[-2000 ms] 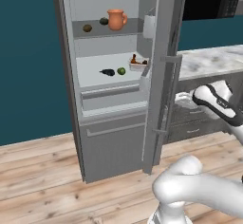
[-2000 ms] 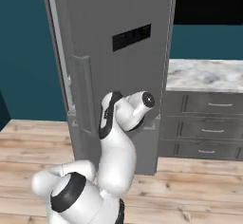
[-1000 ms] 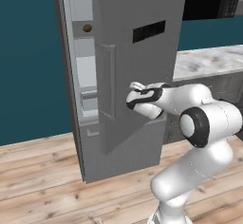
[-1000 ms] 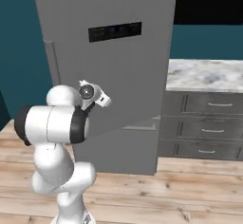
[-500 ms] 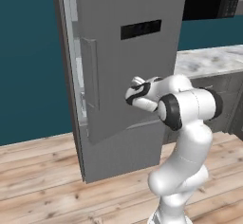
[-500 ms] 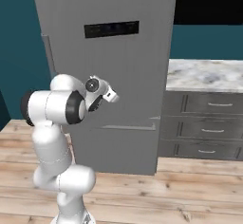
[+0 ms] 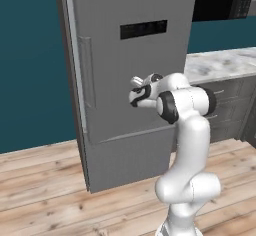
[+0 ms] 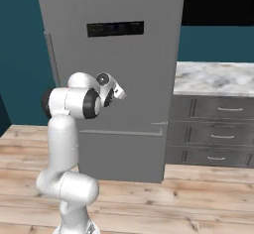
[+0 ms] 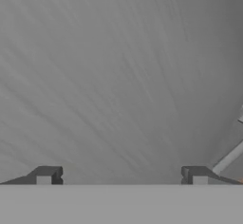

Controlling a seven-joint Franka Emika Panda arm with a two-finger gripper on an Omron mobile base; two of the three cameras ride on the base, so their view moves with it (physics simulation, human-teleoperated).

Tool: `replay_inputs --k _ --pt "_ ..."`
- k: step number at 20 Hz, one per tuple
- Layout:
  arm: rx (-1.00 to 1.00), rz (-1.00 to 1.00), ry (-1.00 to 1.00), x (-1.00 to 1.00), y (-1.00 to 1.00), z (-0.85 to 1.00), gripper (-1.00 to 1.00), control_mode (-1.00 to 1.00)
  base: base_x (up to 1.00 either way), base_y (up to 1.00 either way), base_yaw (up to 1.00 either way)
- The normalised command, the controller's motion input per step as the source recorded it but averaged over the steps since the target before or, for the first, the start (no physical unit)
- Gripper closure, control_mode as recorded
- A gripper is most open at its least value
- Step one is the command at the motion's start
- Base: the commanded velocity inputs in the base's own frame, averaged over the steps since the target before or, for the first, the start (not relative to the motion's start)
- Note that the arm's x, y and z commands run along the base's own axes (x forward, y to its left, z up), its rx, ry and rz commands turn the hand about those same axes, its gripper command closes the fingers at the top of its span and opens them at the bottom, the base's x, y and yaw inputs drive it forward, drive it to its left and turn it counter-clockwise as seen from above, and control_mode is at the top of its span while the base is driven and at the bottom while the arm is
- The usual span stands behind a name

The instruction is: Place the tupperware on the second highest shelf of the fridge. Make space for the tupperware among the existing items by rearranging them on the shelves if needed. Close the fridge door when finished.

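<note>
My jaws (image 9: 121,178) stand wide apart and hold nothing; in the hand view the two dark tips (image 9: 46,175) rise far from each other, and between them is only the grey face of the fridge door (image 9: 118,76). My hand (image 7: 141,90) is just in front of this door, about at its middle height, below the black display (image 7: 143,29). I cannot tell if the tips touch the door surface or are only very near.

The door (image 8: 114,69) lies almost flat on the front of the fridge (image 7: 130,80), but it is still slightly ajar. Its long bar handle (image 7: 86,72) is at the side of the door away from my hand, beyond the display. Below my hand a line crosses the fridge front, and under it is the lower drawer (image 8: 119,153).

Beside the fridge, on the side opposite to the handle, stands a desk (image 8: 213,79) with a pale marble top and grey drawers (image 8: 216,136) under it. Under the fridge is a wooden floor (image 7: 50,195).

The tupperware and the shelves are hidden behind the door.
</note>
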Motion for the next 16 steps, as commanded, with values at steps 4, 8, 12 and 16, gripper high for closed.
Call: replay_inputs --k 4,8,12,16 --pt "-0.03 0.0 0.12 0.88 1.0 0.0 -1.0 -1.0 0.0 0.0 0.0" --pt "-0.09 0.0 0.2 0.95 1.0 0.0 -1.0 -1.0 0.0 0.0 0.0" --pt "-0.15 0.0 0.28 1.0 1.0 -0.26 -1.0 -1.0 0.0 0.0 0.0" --pt "-0.16 0.0 0.28 1.0 1.0 -0.45 -1.0 -1.0 0.0 0.0 0.0"
